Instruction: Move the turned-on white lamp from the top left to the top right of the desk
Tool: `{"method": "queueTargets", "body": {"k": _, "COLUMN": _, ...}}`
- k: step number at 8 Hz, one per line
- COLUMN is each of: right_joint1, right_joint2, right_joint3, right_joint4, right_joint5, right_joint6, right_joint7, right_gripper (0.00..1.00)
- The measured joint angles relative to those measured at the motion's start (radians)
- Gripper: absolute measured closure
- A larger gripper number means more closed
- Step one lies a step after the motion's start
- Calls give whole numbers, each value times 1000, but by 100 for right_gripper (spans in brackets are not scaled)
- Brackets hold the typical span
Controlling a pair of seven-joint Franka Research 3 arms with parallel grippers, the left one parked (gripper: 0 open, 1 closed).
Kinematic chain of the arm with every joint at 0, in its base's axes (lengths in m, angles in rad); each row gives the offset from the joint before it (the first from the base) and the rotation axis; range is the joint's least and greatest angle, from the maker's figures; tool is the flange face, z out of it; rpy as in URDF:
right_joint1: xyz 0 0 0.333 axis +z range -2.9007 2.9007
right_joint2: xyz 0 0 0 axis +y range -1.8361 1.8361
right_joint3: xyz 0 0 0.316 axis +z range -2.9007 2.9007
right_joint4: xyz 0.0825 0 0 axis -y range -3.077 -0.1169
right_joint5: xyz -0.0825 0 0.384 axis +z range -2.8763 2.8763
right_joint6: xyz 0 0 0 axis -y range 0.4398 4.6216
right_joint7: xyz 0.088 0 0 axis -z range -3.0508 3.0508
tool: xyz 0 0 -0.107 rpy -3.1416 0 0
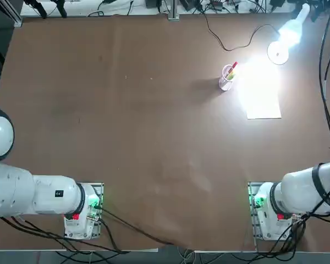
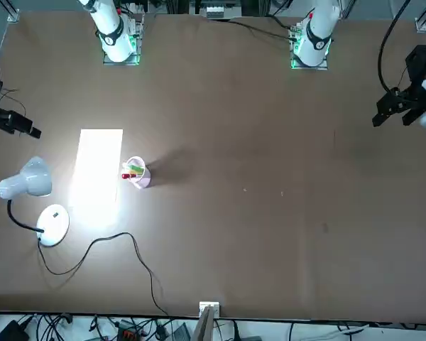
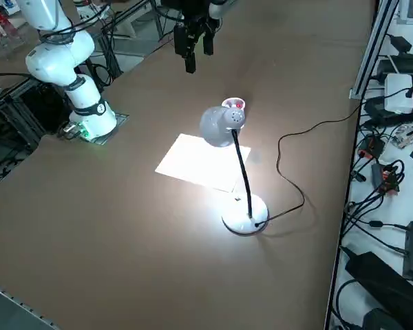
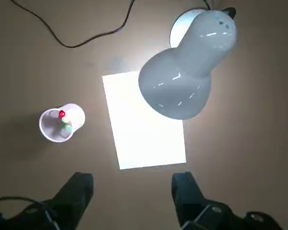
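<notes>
The white lamp [image 1: 279,50] stands lit at the far right corner of the brown desk [image 1: 126,121], its round base [image 2: 53,224] flat on the surface and its glowing head [image 3: 220,126] bent over a sheet of paper. Its black cord [image 2: 106,245] trails to the far edge. My right gripper [image 3: 198,51] hangs high above the desk, well apart from the lamp. In the wrist view the gripper [image 4: 132,189] is open and holds nothing, with the lamp head [image 4: 182,81] below and ahead of it.
A white paper sheet [image 1: 262,99] lies brightly lit beside the lamp base. A small pale pink cup with red and yellow pens [image 1: 227,77] stands just left of the paper. Cables and gear line the far edge [image 3: 385,137].
</notes>
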Motion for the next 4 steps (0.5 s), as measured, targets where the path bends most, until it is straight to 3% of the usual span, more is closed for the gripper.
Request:
{"method": "queueTargets", "body": {"k": 2, "right_joint1": 24, "right_joint2": -75, "right_joint3": -23, "right_joint4": -60, "right_joint5": 2, "right_joint6": -4, "right_joint7": -16, "right_gripper": 0}}
{"method": "queueTargets", "body": {"k": 4, "right_joint1": 49, "right_joint2": -126, "right_joint3": -16, "right_joint4": -103, "right_joint5": 1, "right_joint6": 2, "right_joint7": -19, "right_gripper": 0}}
